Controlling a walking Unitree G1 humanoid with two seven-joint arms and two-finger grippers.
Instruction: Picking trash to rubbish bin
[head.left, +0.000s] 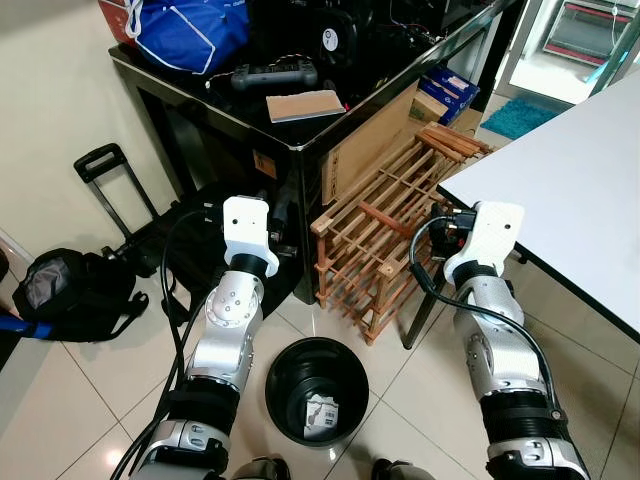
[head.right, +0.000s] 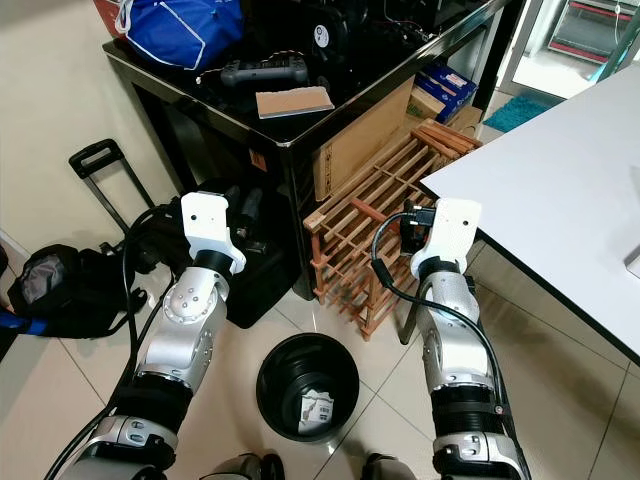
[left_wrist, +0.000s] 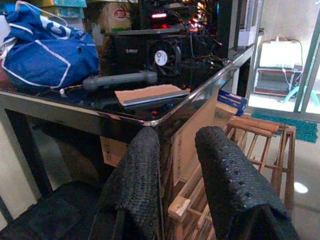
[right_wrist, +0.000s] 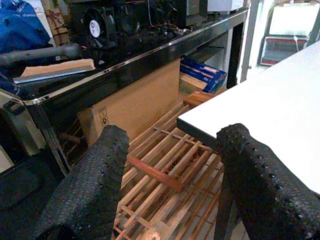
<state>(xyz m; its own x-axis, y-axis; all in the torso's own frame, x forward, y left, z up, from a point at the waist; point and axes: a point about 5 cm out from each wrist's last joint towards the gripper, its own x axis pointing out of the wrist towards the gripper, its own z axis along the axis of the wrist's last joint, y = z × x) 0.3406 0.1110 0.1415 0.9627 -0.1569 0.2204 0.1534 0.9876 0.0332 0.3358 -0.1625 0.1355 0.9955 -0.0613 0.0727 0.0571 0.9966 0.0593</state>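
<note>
A round black rubbish bin (head.left: 284, 364) stands on the tiled floor between my two arms, just ahead of my feet. A white piece of trash (head.left: 322, 412) lies at its bottom. My left gripper (left_wrist: 175, 170) is raised above and behind the bin, facing the corner of the black glass table (left_wrist: 150, 120); it is open with nothing between its fingers (left_wrist: 135, 180). My right gripper (right_wrist: 170, 180) is held up to the right of the bin, facing the wooden rack (right_wrist: 160, 170). Its fingers (right_wrist: 95, 185) stand wide apart and hold nothing.
The black glass table (head.left: 200, 95) carries a blue bag (head.left: 190, 35), a cardboard piece (head.left: 305, 105) and electronics. The wooden rack (head.left: 385, 235) leans against it beside a cardboard box (head.left: 375, 140). A white table (head.left: 570, 185) is at right. Black bags (head.left: 75, 290) and a trolley handle (head.left: 105, 165) lie at left.
</note>
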